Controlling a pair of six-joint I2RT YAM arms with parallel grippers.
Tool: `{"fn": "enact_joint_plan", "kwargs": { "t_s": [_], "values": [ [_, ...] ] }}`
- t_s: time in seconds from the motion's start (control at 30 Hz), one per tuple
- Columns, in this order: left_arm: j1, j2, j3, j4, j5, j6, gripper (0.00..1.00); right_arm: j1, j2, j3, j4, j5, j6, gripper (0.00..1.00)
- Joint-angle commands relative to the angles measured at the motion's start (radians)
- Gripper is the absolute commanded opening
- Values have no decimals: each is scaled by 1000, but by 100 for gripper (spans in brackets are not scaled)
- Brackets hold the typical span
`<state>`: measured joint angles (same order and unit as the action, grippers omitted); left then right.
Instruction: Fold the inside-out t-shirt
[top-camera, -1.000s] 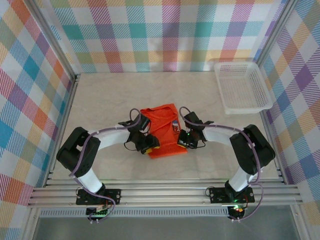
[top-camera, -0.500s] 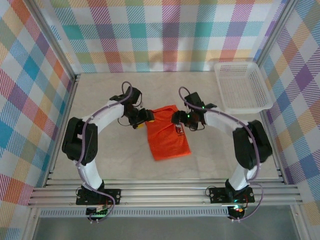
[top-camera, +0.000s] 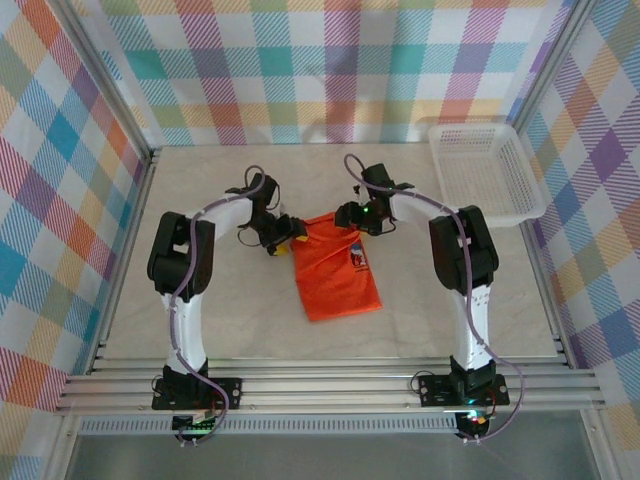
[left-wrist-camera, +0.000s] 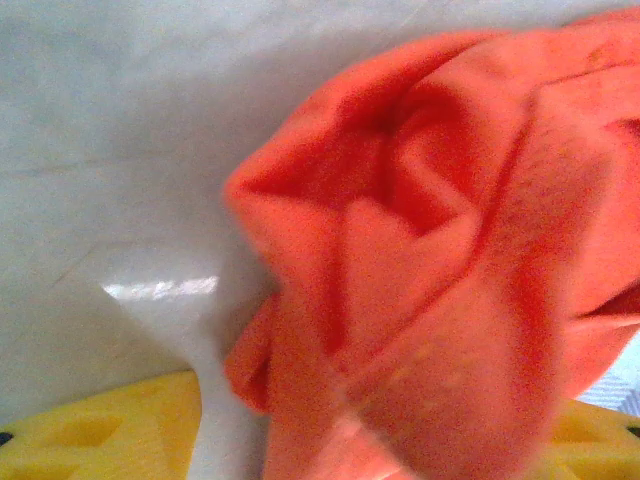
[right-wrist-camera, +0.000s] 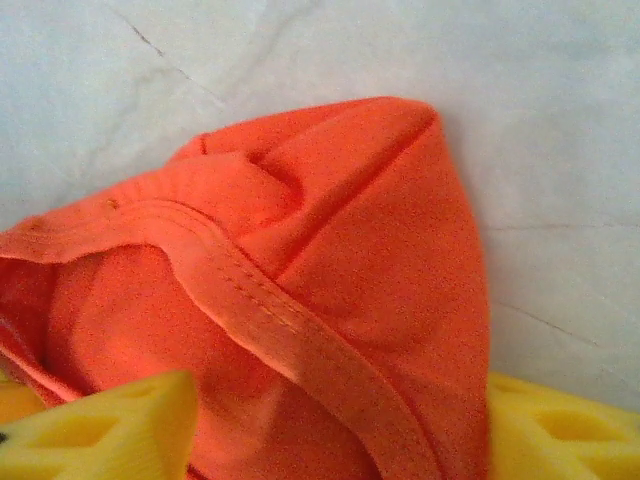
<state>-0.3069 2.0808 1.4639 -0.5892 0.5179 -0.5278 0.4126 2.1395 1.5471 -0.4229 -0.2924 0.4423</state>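
Note:
The inside-out t-shirt (top-camera: 335, 275) lies on the table as a narrow orange-red rectangle, with a small dark label (top-camera: 356, 258) on its right side. My left gripper (top-camera: 288, 238) is at its far left corner and my right gripper (top-camera: 346, 216) at its far right corner. In the left wrist view, bunched t-shirt fabric (left-wrist-camera: 430, 250) sits between the widely spaced yellow fingers (left-wrist-camera: 100, 430) of the left gripper (left-wrist-camera: 345, 440). In the right wrist view, a stitched hem of the t-shirt (right-wrist-camera: 330, 230) runs between the spread yellow fingers (right-wrist-camera: 100, 420) of the right gripper (right-wrist-camera: 330, 425). Both stand open.
A white mesh basket (top-camera: 530, 185) stands at the back right of the pale marble table (top-camera: 200, 300). Checked walls close in the back and both sides. Both arms arch over the table on either side of the shirt.
Both grippers have travelled from the shirt's near end to its far corners. The right jaws went from shut to open, and the shirt lies a little longer and flatter.

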Motion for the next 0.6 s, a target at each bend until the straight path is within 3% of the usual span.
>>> {"fn": "enact_joint_plan", "kwargs": {
  "t_s": [0.0,0.13,0.37,0.47,0.57],
  "values": [
    [-21,78,49,82,47,-31,62,3,33,29,18,-83,25,62],
    [-26,133,85,91,53,-41,57,4,59,50,4,-67,19,62],
    [-29,169,116,111,58,-61,47,3,53,72,-65,34,-57,72],
    [-45,190,144,127,62,-84,44,3,84,87,-41,-31,-26,63],
    [-71,209,159,159,78,-113,37,5,99,63,29,-123,44,42]
  ]
}}
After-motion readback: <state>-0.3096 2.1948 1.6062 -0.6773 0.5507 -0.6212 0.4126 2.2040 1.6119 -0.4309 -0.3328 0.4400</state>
